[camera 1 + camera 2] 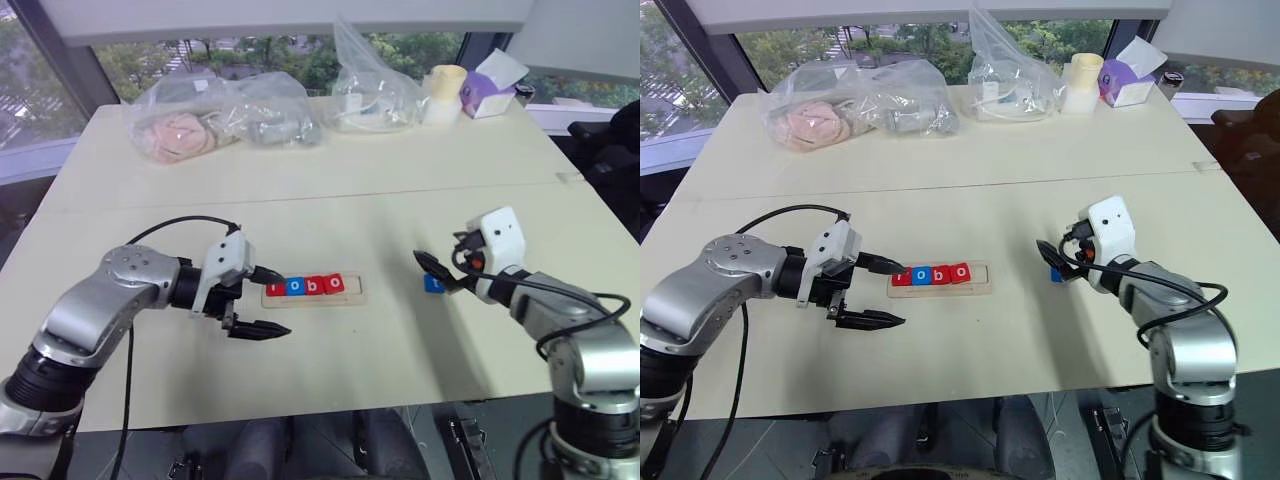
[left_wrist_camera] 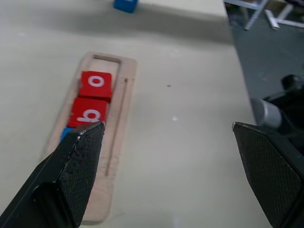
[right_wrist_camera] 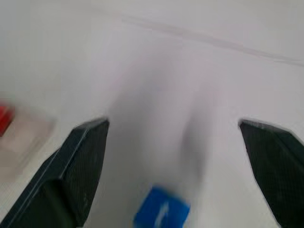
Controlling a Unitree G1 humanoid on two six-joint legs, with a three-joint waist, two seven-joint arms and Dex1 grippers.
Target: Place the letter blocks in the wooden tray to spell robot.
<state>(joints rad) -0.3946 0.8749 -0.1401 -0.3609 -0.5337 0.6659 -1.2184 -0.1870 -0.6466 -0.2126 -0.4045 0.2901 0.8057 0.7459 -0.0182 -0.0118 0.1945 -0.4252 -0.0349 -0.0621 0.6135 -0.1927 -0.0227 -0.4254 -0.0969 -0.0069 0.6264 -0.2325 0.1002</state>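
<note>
Black, textured fingers (image 2: 78,156) of the left tool (image 1: 262,300) stood spread wide and empty just beside the near-left end of the wooden tray (image 1: 352,297), which lay at the middle of the pale counter (image 1: 330,190). To the tray's right, well apart from it, the right tool (image 1: 438,270) also gaped at full width with nothing in its grasp, poised just over the blue t block (image 3: 160,213), which lay flat on the counter a little past the tray's open end.

Inside the tray's shallow slot sat four tiles in a row reading r, o, b, o: the red r block (image 1: 275,288), the blue o block (image 1: 295,287), the red b block (image 1: 314,285) and the red o block (image 1: 334,283), leaving one bare space at the right end for the last letter.

Trouble looked likeliest at the pickup: the tile was chunky but smooth, so wide fingers closing on its sides might skid it across the slick counter or tip it. A tilted or turned tile could then catch on the slot's rim or jostle the seated red o. The left tool's closeness to the tray also risked nudging the light pale-wood holder askew.

Beyond the tray, crinkled clear plastic bags (image 1: 220,110), a cream cup (image 1: 444,92) and a purple tissue box (image 1: 485,92) lined the counter's far edge.
</note>
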